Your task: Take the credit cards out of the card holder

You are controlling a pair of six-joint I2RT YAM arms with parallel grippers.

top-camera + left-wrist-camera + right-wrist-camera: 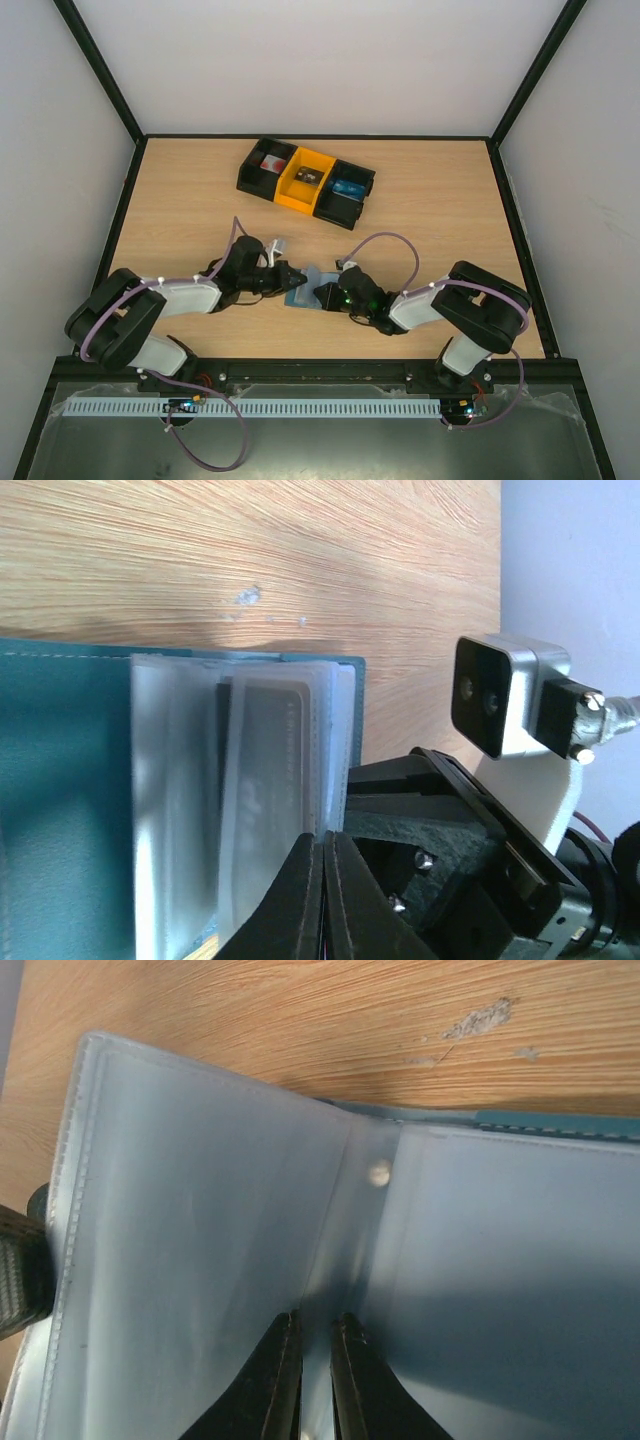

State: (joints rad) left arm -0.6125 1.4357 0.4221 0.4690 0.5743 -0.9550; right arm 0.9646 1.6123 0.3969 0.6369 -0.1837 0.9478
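Observation:
The slate-blue card holder [305, 290] lies open on the table between both grippers. In the left wrist view its teal cover [60, 780] is spread out and clear sleeves hold a grey credit card [265, 780]. My left gripper [327, 842] is shut, its tips pinched at the sleeves' near edge; whether a card is in the pinch does not show. In the right wrist view my right gripper [315, 1325] is nearly shut on the fold of a clear sleeve of the card holder [200, 1220]. The right gripper's body [450, 830] sits close beside the left fingers.
A black-and-yellow compartment tray [250, 178] stands at the back middle of the table, with a bright blue item [348, 187] in its right part. Cables loop above both arms. Dark frame posts border the table on both sides.

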